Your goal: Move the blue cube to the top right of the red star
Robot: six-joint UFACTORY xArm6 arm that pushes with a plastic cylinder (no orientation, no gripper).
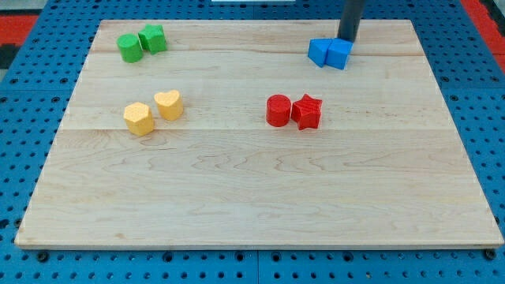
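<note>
The blue cube (338, 54) sits near the view's top right, touching a second blue block (319, 51) on its left. The red star (307, 111) lies near the board's middle, touching a red cylinder (278, 110) on its left. The blue cube is above and a little right of the red star, well apart from it. My tip (348, 39) stands just behind the blue cube, at its upper right edge, seemingly touching it.
A green cylinder (130, 48) and a green block (153, 38) sit at the top left. A yellow hexagon block (138, 119) and a yellow heart (168, 104) lie at the left middle. The wooden board (252, 205) rests on a blue pegboard.
</note>
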